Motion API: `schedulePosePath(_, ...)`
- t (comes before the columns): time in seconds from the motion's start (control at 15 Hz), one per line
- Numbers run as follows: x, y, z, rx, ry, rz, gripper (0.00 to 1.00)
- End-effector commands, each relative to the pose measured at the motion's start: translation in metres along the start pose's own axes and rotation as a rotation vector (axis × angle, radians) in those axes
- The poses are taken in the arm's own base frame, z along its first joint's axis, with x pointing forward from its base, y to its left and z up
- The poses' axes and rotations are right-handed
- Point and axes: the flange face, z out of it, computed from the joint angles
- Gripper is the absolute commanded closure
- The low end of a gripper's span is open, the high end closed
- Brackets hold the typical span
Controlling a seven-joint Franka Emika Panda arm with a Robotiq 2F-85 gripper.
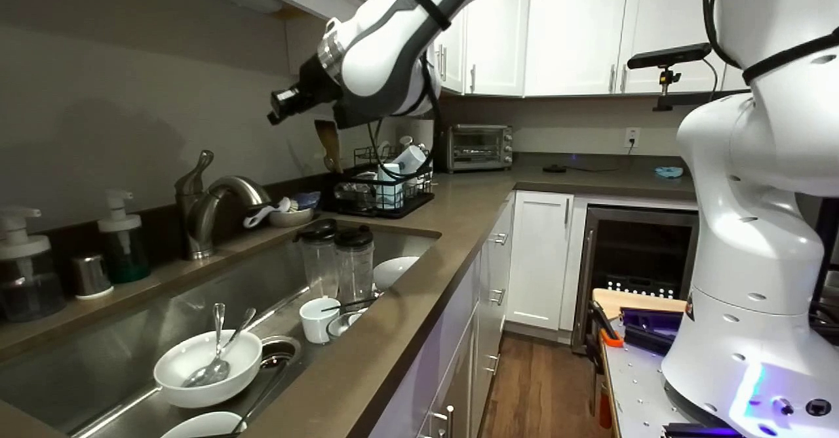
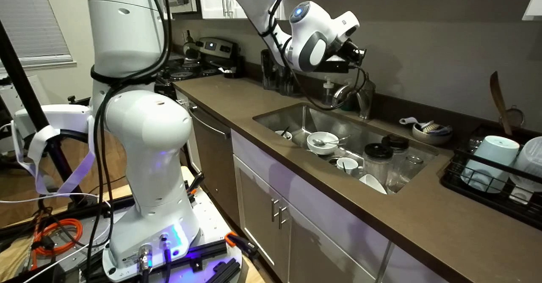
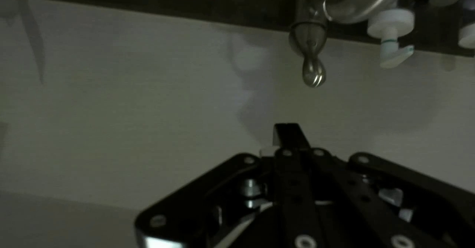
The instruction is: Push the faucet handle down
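Note:
The faucet handle [image 1: 195, 174] is a slim metal lever that points up from the top of the faucet body [image 1: 200, 225], behind the sink. In the wrist view, which seems upside down, the handle [image 3: 313, 60] hangs from the top edge, right of centre. In an exterior view the handle [image 2: 367, 81] is close behind a hanging cable and hard to make out. My gripper [image 1: 275, 107] is shut and empty, in the air above the handle and apart from it. It also shows in an exterior view [image 2: 362, 54]. Its fingertips [image 3: 287, 129] meet in the wrist view.
The sink [image 1: 151, 333] holds bowls, cups and blender jars. Soap dispensers [image 1: 121, 238] stand beside the faucet. A bowl with brushes [image 1: 292, 216] and a black dish rack [image 1: 387, 208] stand on its other side. The wall [image 3: 148, 110] is behind the faucet; upper cabinets hang above.

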Motion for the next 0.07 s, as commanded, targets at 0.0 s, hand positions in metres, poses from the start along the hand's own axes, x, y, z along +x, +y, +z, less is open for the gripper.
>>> schedulePosePath(0.0, -0.0321, 0.0096, -0.0563, 0.041, -0.102, 0.008, 1.0)
